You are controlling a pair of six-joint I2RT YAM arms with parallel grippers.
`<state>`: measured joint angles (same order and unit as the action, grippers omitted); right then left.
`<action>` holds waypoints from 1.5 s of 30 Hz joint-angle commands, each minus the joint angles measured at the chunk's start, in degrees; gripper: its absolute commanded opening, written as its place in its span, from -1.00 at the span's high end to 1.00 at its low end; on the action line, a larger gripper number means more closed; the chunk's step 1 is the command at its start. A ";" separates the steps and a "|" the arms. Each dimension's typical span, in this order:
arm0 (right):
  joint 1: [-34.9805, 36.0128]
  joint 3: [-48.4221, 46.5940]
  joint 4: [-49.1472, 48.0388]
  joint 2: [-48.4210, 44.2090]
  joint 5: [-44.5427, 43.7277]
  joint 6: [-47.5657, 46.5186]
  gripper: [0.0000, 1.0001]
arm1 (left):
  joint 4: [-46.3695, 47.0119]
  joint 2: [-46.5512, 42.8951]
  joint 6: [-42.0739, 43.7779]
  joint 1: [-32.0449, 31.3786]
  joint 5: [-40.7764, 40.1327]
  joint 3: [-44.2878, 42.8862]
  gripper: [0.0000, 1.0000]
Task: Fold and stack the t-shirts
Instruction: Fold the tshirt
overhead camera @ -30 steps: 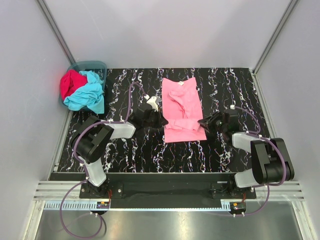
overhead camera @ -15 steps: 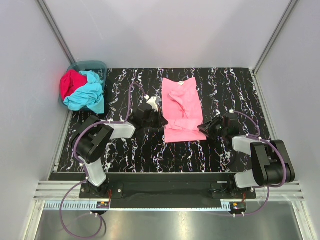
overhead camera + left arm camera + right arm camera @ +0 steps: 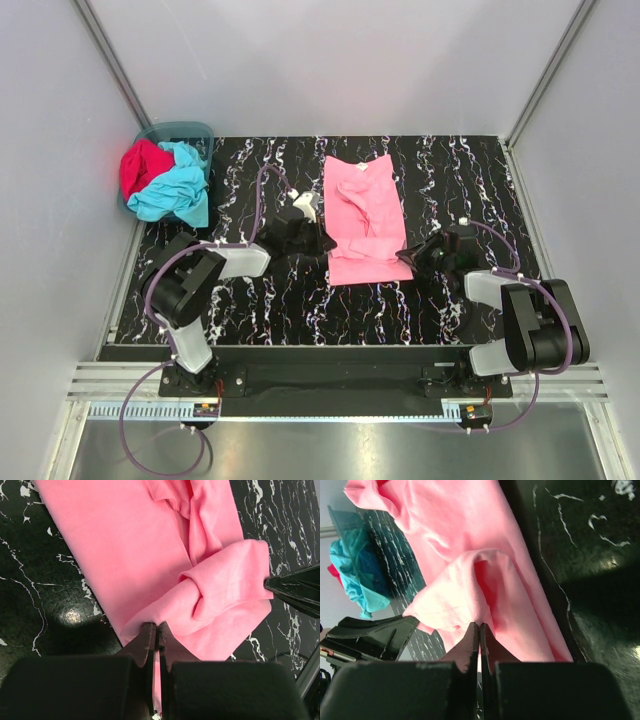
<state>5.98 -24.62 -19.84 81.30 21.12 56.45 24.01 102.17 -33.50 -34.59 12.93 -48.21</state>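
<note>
Black, white-veined marble tabletop [image 3: 440, 170] inside plain grey walls [image 3: 330, 60]. A soft pink t-shirt [image 3: 362, 205] lies mid-table in a long rumpled strip; the left gripper [image 3: 156, 627] and right gripper [image 3: 479, 627] each pinch an end of the rolled fold above its near hem. Far left, a turquoise t-shirt [image 3: 178, 188] and red t-shirt [image 3: 140, 165] heap in a teal basket [image 3: 190, 130].

Item 1: pink t-shirt [image 3: 365, 215]. Light pink, lying lengthwise mid-table [image 3: 450, 180] with the neck at the far end. The sides are turned inward to make a narrow strip, creased, with a rolled fold bunched near the near hem. My left claw [image 3: 156, 627] pinches its near-left edge and my right claw [image 3: 479, 627] its near-right.

Item 2: turquoise t-shirt [image 3: 175, 190]. Crumpled, spilling over the basket [image 3: 175, 128] at the far-left corner.

Item 3: red t-shirt [image 3: 140, 168]. Crumpled, in the same basket, touching the turquoise one's left side.
</note>
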 commanded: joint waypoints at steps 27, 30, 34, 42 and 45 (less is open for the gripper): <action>-0.09 -14.58 -5.65 10.10 0.32 7.10 1.00 | -3.62 0.83 -2.36 0.66 3.24 -10.50 1.00; -0.09 -14.93 -6.53 11.51 -0.03 7.45 1.00 | -5.11 3.29 -2.28 1.27 2.98 -13.14 1.00; -0.18 -15.72 -7.06 12.57 -0.64 7.54 1.00 | -6.08 5.05 -2.01 2.59 2.54 -15.34 1.00; -0.18 -18.09 -7.59 15.11 -0.82 7.80 1.00 | -4.24 5.32 -2.63 5.76 2.19 -11.56 1.00; -0.18 -18.53 -8.38 16.26 -0.73 8.33 1.00 | -4.06 5.76 -2.71 6.11 2.01 -11.30 1.00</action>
<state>5.98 -41.08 -25.19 96.44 21.63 63.96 16.75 107.85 -36.29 -28.99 15.40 -59.79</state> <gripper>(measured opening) 0.012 0.024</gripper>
